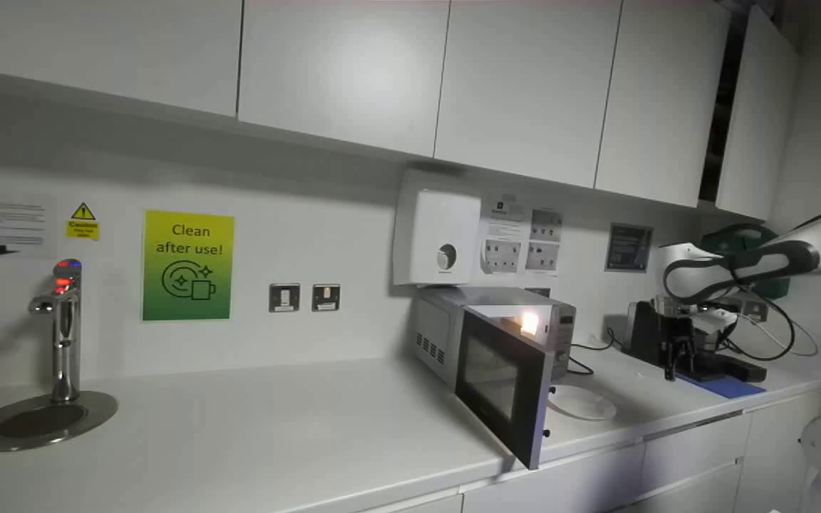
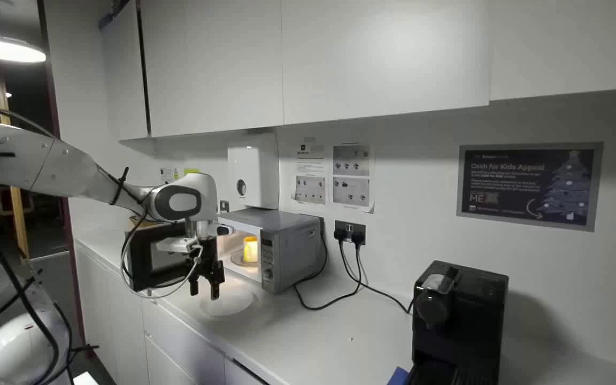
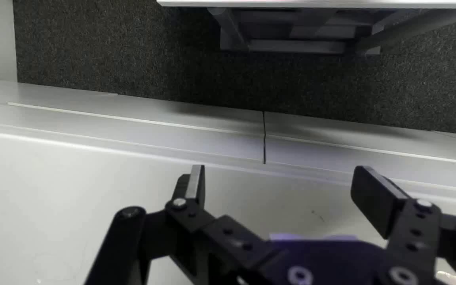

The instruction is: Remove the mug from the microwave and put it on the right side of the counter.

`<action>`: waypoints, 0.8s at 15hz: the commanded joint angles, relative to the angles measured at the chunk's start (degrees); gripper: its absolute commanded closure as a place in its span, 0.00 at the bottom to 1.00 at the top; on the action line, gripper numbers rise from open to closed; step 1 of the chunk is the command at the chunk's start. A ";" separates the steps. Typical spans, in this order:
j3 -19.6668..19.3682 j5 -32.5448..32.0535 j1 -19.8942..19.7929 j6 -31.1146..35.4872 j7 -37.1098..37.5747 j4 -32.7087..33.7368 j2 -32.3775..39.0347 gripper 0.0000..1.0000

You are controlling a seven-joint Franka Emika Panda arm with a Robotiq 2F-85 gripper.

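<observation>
Silver-grey, standing open, the microwave on the bench holds the mug — apparently yellow, though glare makes that uncertain — as the claw hangs outside, jaws spread wide apart.

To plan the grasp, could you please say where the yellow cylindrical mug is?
In an exterior view, the yellow mug stands inside the open, boxy grey microwave, on its round turntable, left of the grey control panel.
</observation>
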 commanded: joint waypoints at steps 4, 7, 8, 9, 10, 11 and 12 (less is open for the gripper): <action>-0.27 -0.12 0.33 -0.14 0.14 0.08 0.07 0.00; 0.12 0.64 1.51 4.95 0.51 1.50 2.31 0.00; 0.28 1.47 2.39 7.41 0.27 2.11 3.27 0.00; 0.39 2.53 3.45 10.39 -0.30 2.27 4.02 0.00; 0.85 3.47 4.64 13.11 -0.57 2.53 4.92 0.00; 1.04 4.27 5.54 15.30 -0.97 2.79 5.69 0.00; 1.42 5.77 7.02 18.16 -1.29 3.17 6.79 0.00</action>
